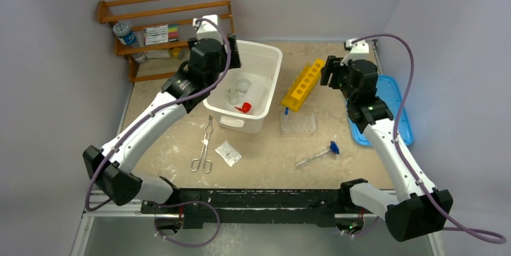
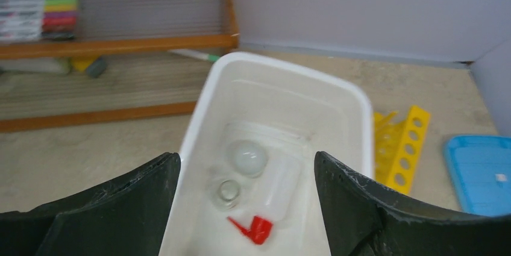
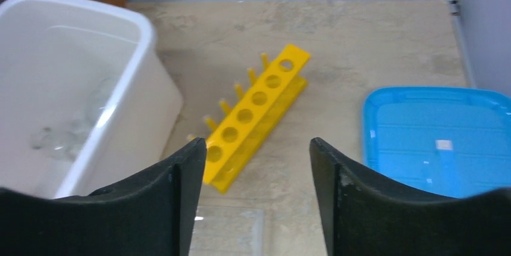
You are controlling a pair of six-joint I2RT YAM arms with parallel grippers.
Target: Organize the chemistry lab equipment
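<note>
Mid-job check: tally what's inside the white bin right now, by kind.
Squeeze bottle with red cap: 1
Small glass jar: 1
Round dish: 1
Total: 3

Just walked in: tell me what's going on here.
The left gripper hangs open and empty over the white bin, which holds the squeeze bottle and a small jar. The right gripper hovers open near the yellow rack. Tongs, a packet and a blue-ended tube lie on the table.
</note>
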